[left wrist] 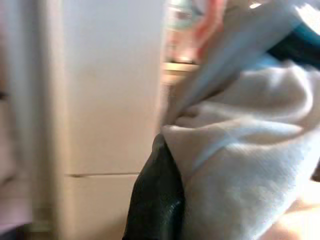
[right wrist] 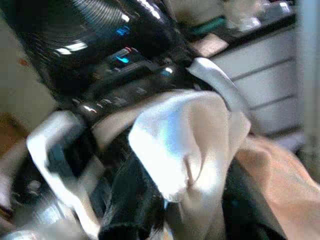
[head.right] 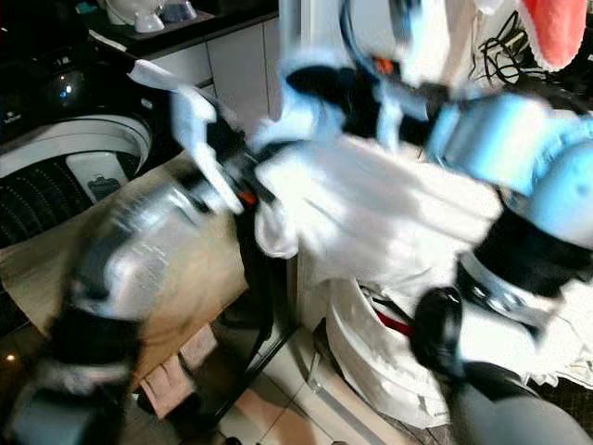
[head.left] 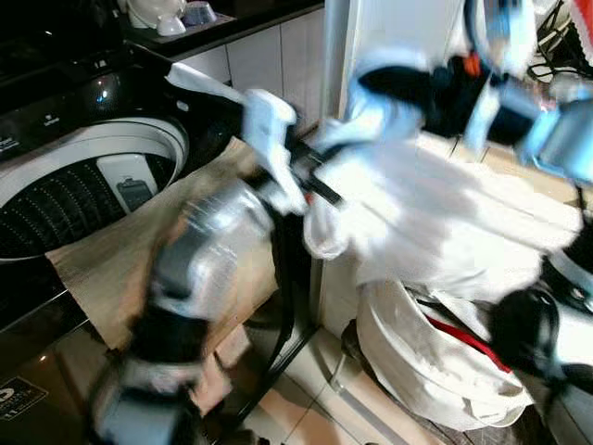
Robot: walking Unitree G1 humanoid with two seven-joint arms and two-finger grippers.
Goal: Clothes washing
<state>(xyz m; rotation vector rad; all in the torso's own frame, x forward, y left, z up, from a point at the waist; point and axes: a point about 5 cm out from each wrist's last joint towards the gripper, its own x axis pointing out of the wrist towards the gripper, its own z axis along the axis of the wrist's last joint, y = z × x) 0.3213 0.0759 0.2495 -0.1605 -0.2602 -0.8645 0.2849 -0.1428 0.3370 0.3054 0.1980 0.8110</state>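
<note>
Loading step of a clothes wash, head views blurred. A white garment [head.left: 435,222] hangs in the air between the two arms, above a white laundry bag [head.left: 435,371] on the floor and to the right of the open top-loading washing machine [head.left: 83,185], whose drum [head.left: 56,213] stands uncovered. A beige cloth [head.left: 120,260] drapes over the machine's front edge.

The left pincer [head.left: 301,181] meets the garment's left edge at mid-height; its wrist view shows a black finger [left wrist: 155,200] pressed against grey-white fabric, so it appears to be pinching the garment. The right pincer [right wrist: 145,200], seen in its wrist view, has cloth bunched over a dark finger and likewise seems to pinch the garment.

The left arm rises from the lower left, elbow bent, forearm angled up toward the cloth. The right arm reaches across from the upper right.

Judged next move: carry the garment leftward over the drum opening, clearing the rim and the draped cloth, then release.
</note>
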